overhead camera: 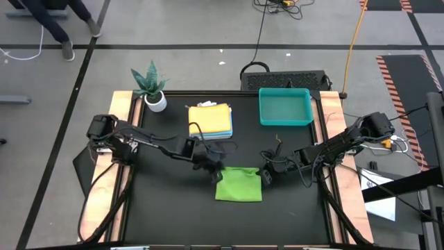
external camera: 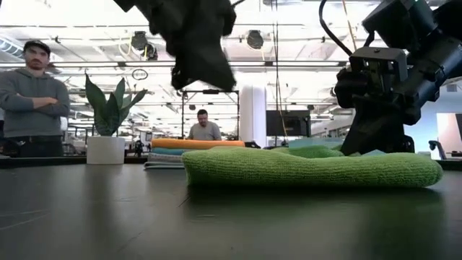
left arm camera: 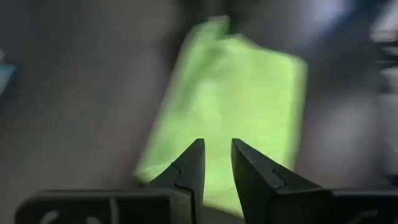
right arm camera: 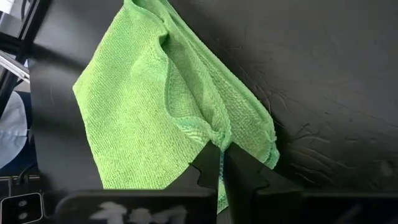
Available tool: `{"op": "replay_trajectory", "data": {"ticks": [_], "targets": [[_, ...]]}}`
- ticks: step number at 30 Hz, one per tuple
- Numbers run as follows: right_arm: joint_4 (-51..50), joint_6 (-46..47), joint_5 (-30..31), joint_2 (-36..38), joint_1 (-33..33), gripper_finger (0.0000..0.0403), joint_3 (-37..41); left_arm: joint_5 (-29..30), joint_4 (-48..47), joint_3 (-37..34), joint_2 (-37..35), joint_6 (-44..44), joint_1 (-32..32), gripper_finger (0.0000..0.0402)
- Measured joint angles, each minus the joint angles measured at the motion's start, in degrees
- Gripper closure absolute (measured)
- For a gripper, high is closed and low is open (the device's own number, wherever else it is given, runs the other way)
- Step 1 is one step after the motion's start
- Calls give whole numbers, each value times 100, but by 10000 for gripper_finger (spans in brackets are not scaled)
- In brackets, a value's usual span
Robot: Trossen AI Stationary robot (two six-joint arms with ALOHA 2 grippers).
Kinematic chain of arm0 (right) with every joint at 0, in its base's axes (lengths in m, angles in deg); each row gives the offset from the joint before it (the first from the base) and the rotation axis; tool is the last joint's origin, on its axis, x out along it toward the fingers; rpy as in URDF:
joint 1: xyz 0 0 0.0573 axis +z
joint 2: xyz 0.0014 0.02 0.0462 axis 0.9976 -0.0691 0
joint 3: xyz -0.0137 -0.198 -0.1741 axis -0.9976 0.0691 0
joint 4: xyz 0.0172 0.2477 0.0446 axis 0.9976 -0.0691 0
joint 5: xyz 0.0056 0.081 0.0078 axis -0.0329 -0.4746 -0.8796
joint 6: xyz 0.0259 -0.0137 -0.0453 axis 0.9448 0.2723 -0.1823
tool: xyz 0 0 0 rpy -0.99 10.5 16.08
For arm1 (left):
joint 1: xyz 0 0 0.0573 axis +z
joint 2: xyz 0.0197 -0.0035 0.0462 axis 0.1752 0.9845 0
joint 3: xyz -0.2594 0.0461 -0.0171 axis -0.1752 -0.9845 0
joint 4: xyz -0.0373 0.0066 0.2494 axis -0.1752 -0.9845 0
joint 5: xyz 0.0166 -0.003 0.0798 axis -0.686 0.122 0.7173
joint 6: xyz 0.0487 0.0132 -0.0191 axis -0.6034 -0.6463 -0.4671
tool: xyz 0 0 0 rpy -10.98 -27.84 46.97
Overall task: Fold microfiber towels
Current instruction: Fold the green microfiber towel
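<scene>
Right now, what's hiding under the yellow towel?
Under the yellow towel the light blue towel peeks out, stacked flat on the table. Anything lower is covered.

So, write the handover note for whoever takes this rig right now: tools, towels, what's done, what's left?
Left tool: slightly open, empty, above the folded lime green microfiber towel.
Right tool: shut on that towel's edge, just above the table.
Stack of folded towels, yellow-orange on top, blue beneath, behind it beside the teal plastic tray.
Done: stack folded; green towel folded over.
Left: release and finish the green towel; probably add to stack.
</scene>
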Motion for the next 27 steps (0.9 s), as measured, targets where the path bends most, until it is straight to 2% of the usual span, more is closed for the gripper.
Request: {"op": "replay_trajectory", "data": {"ticks": [3,9,14,17,19,22,23,27], "targets": [[11,8,41,4,-2,387,-1,-467,674,-82,153,-18,-283,330],[-50,-227,165,244,-60,342,2,-662,1075,-142,707,134,-645,394],[-569,-516,164,858,-169,304,-9,-971,1350,-144,1100,182,-744,395],[-712,-792,162,1242,-177,295,1,-1062,1485,-132,1232,252,-789,398],[-471,-896,-30,1259,-135,310,-7,-1063,1363,-155,1274,269,-794,396],[-48,-1089,-484,831,-122,378,-11,-1012,1438,-140,1313,265,-767,399],[31,-1130,-542,665,-120,390,-7,-1012,1431,-142,1311,265,-759,399],[273,-1141,-607,16,-151,400,-59,-883,1396,-142,1311,276,-743,399]]}}
